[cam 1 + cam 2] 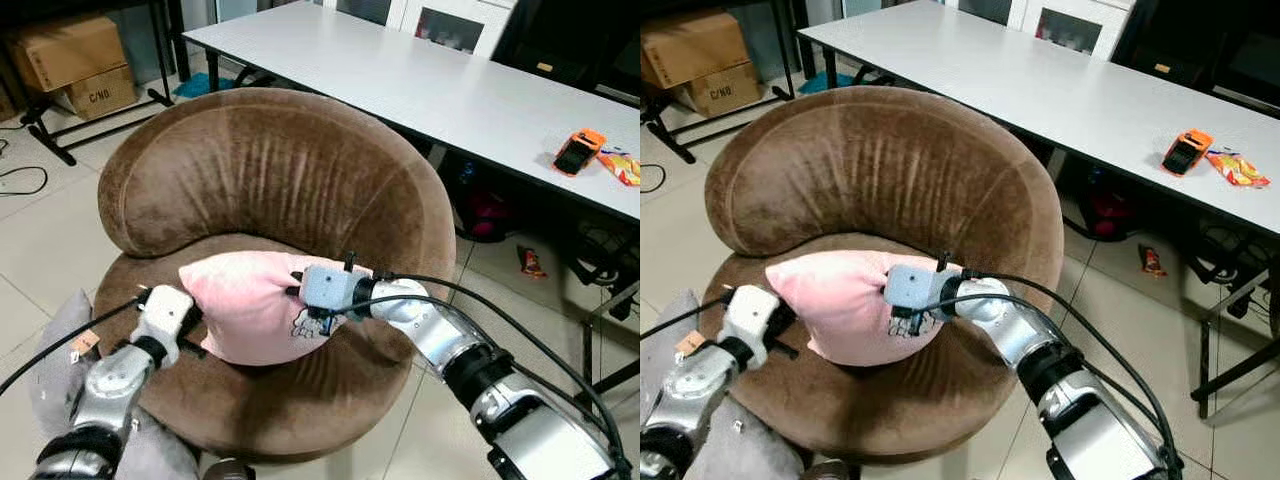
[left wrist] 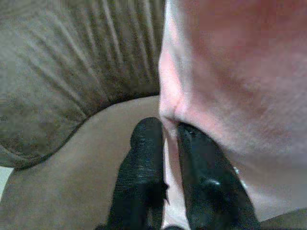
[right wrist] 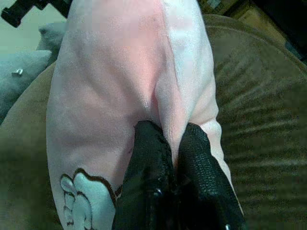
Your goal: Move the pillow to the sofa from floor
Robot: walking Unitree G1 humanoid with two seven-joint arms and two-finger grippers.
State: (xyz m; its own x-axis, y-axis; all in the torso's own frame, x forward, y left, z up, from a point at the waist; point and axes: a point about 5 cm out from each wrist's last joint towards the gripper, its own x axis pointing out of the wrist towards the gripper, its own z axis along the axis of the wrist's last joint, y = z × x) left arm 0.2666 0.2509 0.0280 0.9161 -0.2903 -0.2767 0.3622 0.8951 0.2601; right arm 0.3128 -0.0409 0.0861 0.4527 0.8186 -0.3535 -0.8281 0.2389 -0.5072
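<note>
We held the pink pillow (image 1: pixel 245 300) over the seat of the round brown sofa (image 1: pixel 270 170), one gripper at each end. Our left gripper (image 2: pixel 169 132) had its two black fingers pinched tight on a corner seam at the pillow's left end, a thin fold of pink fabric caught between them, with the sofa's ribbed backrest behind. Our right gripper (image 3: pixel 170 139) had its fingers closed on a bunched fold at the pillow's right end, close to a small white cartoon print (image 3: pixel 79 201) outlined in dark thread. From the head camera the pillow lay across the back half of the seat cushion, its underside touching or just above the velvet; we could not tell which. Beside the sofa, at our lower left, a grey cushion (image 1: pixel 50 370) lay on the tiled floor (image 1: pixel 40 240). Behind the sofa stood a long white table (image 1: pixel 420 80), with an orange device (image 1: pixel 578 152) and a snack packet (image 1: pixel 620 165) lying near its right end. Cardboard boxes (image 1: pixel 75 60) sat on the floor at the far left.
</note>
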